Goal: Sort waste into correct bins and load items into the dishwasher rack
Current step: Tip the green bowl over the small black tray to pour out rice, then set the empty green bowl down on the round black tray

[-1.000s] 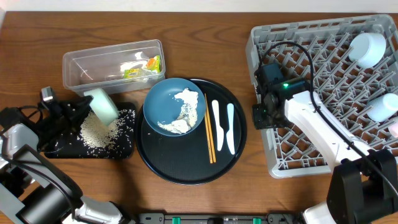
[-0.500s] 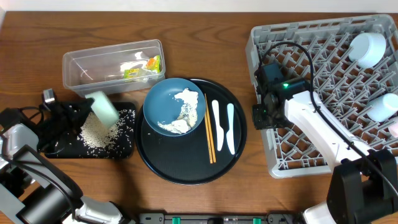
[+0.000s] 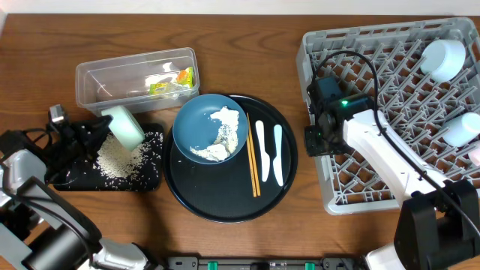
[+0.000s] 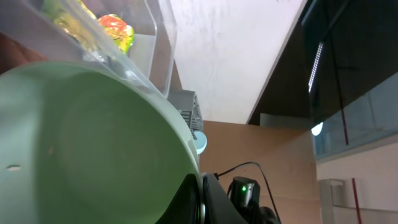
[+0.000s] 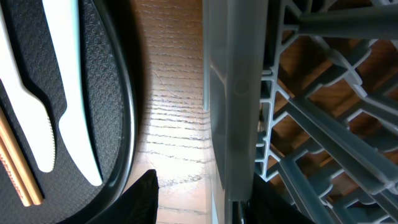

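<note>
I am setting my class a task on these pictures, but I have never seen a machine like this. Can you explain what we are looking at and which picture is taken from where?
These are two robot arms at a wooden table. The wide picture looks down from above. The other two come from a camera on each wrist.

The left pincer grips the rim of a pale green bowl, tilted over a shallow black tray scattered with rice. Beside it, a clear tub holds a wrapper.

The round tray carries a blue bowl with rice in it, orange chopsticks and two white utensils.

The right pincer is open at the wall of the grey rack and holds nothing.
</note>
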